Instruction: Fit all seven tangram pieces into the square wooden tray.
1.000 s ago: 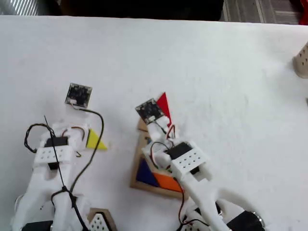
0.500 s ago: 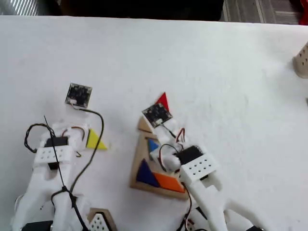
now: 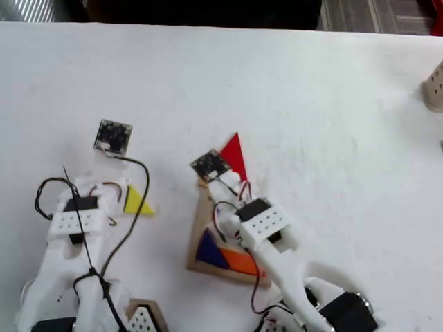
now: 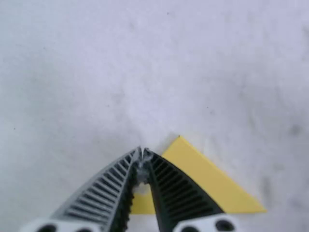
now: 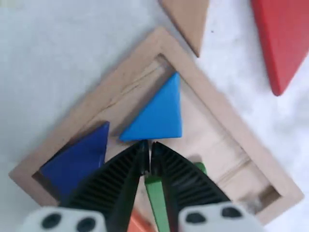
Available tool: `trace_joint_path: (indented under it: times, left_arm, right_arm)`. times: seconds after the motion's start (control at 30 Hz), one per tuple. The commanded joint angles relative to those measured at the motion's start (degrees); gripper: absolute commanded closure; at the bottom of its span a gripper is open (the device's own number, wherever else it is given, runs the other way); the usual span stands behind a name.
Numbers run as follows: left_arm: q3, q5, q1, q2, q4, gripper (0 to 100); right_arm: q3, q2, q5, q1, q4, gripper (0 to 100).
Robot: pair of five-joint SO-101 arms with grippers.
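Moment of the tangram task, both arms at the table [image 3: 311, 104]. My left gripper [image 4: 143, 153] was closed, tips touching with nothing between them, over one edge of the yellow triangle [image 4: 207, 183], which lay flat outside the tray. My right gripper [image 5: 147, 147], also closed and empty, hung above the tray [image 5: 227, 121], just beside the light-blue triangle [image 5: 157, 113]. The dark-blue triangle [image 5: 79, 159] and a green piece [image 5: 155, 203] lay inside. The red triangle [image 5: 280, 38] and a tan triangle [image 5: 186, 17] lay outside. I judged the pieces light, stiff and smooth-faced, likely to slip. They were best pinched across opposite edges near mid-length, jaws opened first.
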Motion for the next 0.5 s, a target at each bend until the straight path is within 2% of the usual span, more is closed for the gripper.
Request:
trace_joint_path:
  times: [0.0, 0.17, 0.3, 0.47]
  left_arm:
    - [-0.35, -0.62, -0.40, -1.98, -1.05, 98]
    - [-0.35, -0.62, -0.40, -1.98, -1.05, 98]
    - [-0.35, -0.62, -0.40, -1.98, -1.05, 98]
    - [-0.35, -0.62, -0.40, -1.98, -1.05, 98]
  right_arm:
    - [-2.64, -0.40, 0.18, -3.38, -1.27, 98.1]
    - [-2.46, -3.03, 0.18, -6.29, -1.01, 98.1]
    - [-1.85, -7.60, 0.18, -5.76, 2.68, 98.1]
    - [-1.49, -13.85, 0.18, 2.15, 6.02, 98.1]
